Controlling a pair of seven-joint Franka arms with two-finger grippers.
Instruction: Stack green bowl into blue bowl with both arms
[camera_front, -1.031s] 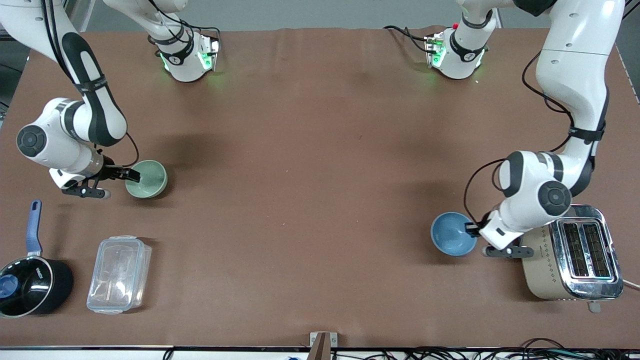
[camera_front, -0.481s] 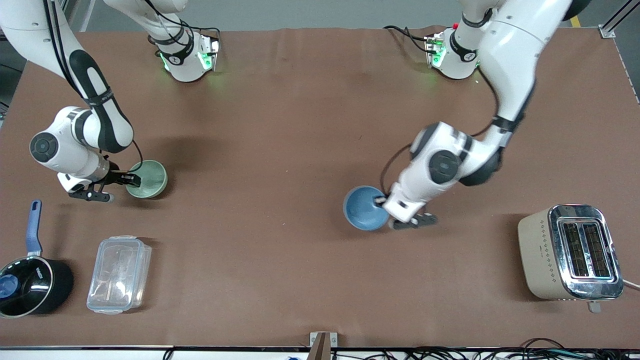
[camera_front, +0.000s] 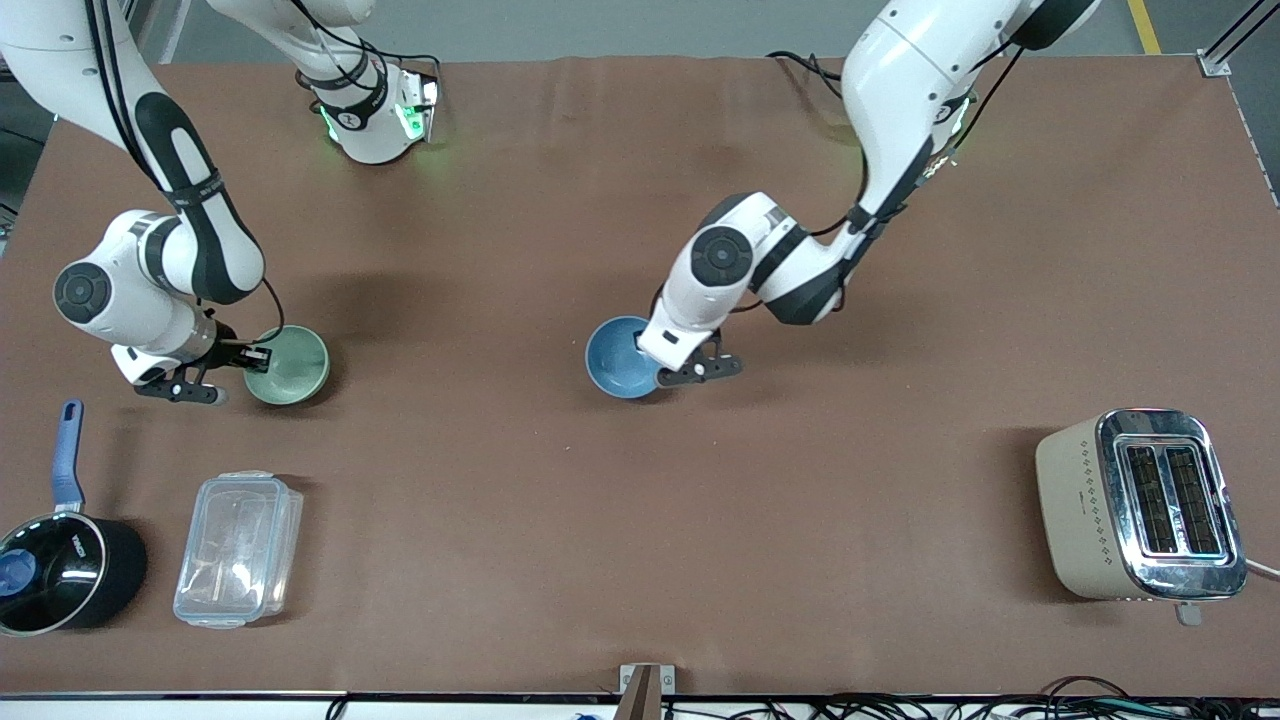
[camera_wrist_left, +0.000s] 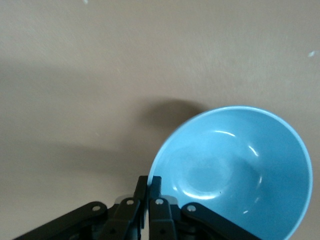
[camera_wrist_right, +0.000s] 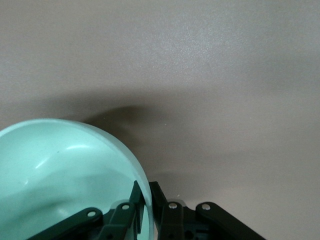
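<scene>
Front view first: the brown table (camera_front: 640, 520) is the big stage, and the left arm (camera_front: 900, 90) has just swept across it in a hurry — a second ago its wrist sat right beside the toaster (camera_front: 1140, 505), now it is stretched out over the table's middle. That toaster stands alone at the left arm's end, well apart from the action. At the right arm's end sit the black saucepan (camera_front: 65, 570) and the clear lidded box (camera_front: 238, 548), both untouched.

Now the bowls. The blue bowl (camera_front: 622, 357) has travelled with the left gripper (camera_front: 662, 362), from beside the toaster to mid-table, and the left wrist view shows those fingers pinched tight on its rim. It looks low, but whether it touches the cloth I cannot tell.

Over by the right arm (camera_front: 160, 270), far less movement: the green bowl (camera_front: 290, 365) has barely shifted, its rim clamped by the right gripper (camera_front: 262, 357) — wall squeezed between the fingers in the right wrist view.

So the target has come to the centre; the green bowl's trip across looks like the next call.
</scene>
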